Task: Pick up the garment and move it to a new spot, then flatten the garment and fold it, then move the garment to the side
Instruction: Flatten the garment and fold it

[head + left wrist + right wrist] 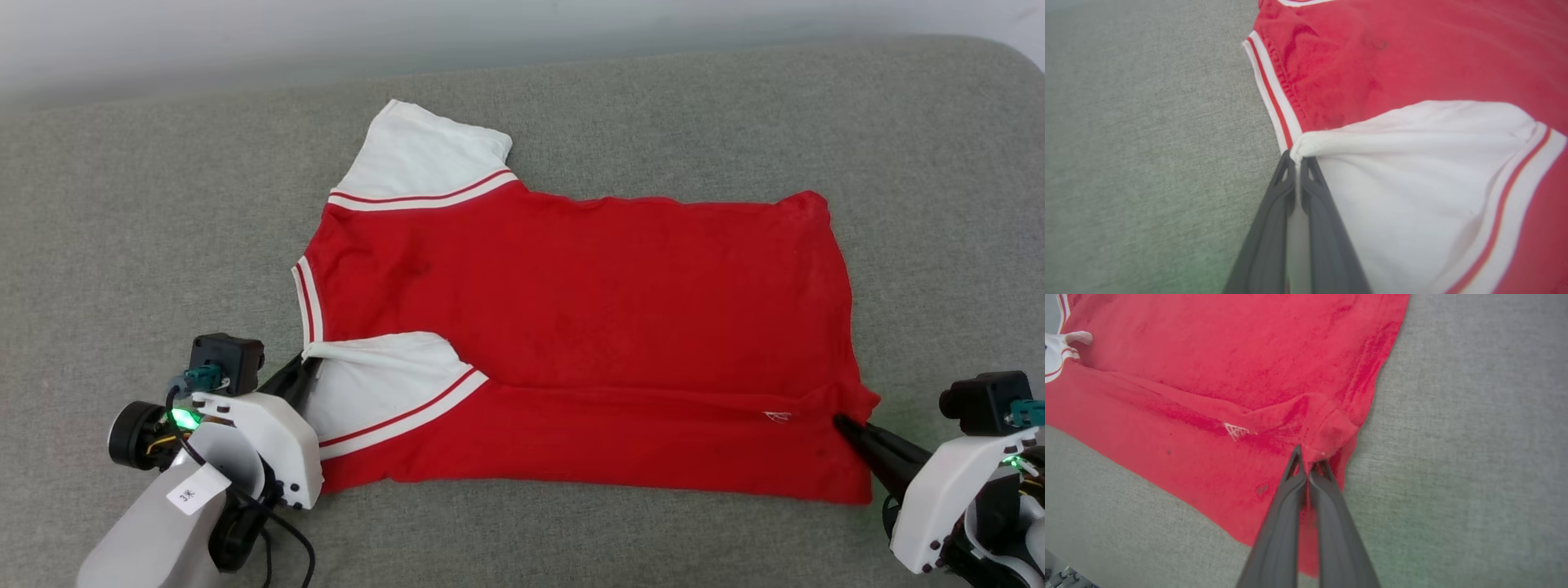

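The red garment (pixel 612 286) lies flat on a grey fabric cushion (pixel 122 204).

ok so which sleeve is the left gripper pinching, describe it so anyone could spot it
A red T-shirt lies on the grey cushion, collar toward the robot's left. The sleeve is the white one at its near left corner, pinched at the tip by the left gripper. Unlike the far sleeve, which sticks out onto the cushion, it is folded over the red body.

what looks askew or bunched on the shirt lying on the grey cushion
The red soft-fabric T-shirt is lopsided: its near white sleeve lies folded onto the red body while the far white sleeve sticks out, and the hem corner is bunched in the right gripper.
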